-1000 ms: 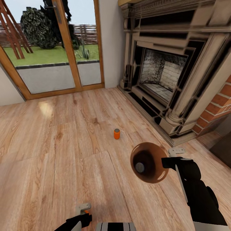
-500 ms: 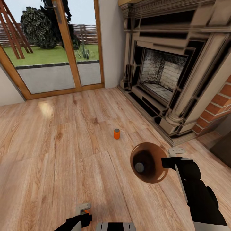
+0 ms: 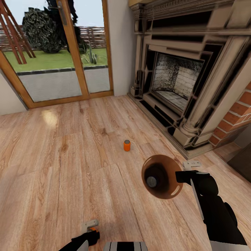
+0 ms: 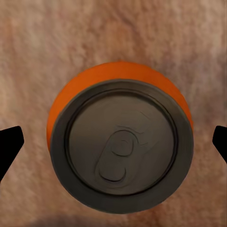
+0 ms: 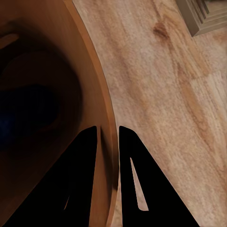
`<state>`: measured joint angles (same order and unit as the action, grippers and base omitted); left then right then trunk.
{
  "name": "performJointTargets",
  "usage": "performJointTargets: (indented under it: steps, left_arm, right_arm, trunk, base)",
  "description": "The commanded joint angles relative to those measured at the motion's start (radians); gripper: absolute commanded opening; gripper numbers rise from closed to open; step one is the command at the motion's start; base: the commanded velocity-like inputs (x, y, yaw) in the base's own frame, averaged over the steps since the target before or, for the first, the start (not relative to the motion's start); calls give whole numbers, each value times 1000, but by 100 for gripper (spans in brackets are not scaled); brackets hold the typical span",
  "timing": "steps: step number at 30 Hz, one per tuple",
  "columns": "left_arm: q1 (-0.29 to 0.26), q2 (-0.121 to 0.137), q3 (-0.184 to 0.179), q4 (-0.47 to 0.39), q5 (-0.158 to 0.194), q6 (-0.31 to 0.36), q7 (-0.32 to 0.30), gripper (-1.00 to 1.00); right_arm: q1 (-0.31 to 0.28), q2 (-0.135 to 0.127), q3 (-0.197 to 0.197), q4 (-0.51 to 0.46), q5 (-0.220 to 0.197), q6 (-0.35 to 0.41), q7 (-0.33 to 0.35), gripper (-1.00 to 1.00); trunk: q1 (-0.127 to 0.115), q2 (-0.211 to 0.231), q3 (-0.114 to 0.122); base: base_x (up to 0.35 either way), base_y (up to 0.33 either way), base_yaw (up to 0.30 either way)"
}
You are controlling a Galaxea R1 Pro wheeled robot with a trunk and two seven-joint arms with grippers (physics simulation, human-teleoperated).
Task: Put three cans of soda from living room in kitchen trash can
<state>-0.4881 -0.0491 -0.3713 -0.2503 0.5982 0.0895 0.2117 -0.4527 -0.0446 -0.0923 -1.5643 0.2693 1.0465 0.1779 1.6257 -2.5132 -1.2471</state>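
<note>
One orange soda can point(image 3: 127, 145) stands upright on the wood floor in front of the fireplace. My right gripper point(image 3: 180, 176) holds the trash can point(image 3: 164, 174) upright, and a can's grey top point(image 3: 151, 181) shows inside it. In the right wrist view the gripper point(image 5: 109, 135) pinches the bin's rim point(image 5: 105, 118) between both fingers. My left gripper point(image 3: 89, 230) hovers over another can point(image 3: 92, 229) near my base. From the left wrist, that can point(image 4: 120, 146) is seen from above, with the dark fingertips point(image 4: 9, 146) wide apart on either side.
The fireplace point(image 3: 177, 83) with its raised hearth runs along the right, beside a brick wall point(image 3: 237, 115). A glass patio door point(image 3: 59, 55) closes the far side. A small white part of my right gripper shows by the hearth.
Hardly anything differs; the left gripper has shifted only slightly above its can.
</note>
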Motion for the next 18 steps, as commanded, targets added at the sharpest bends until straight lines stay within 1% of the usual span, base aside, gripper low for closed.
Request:
performJointTargets:
  steps: [1,18]
  left_arm:
    - [0,0,0,0,0,-1,0,100]
    - [0,0,0,0,0,-5,0,100]
  right_arm:
    - [0,0,0,0,-13,1,5,-100]
    - [0,0,0,0,-13,1,5,-100]
  trunk:
    - [0,0,0]
    - [0,0,0]
  base:
    - [0,0,0]
    - [0,0,0]
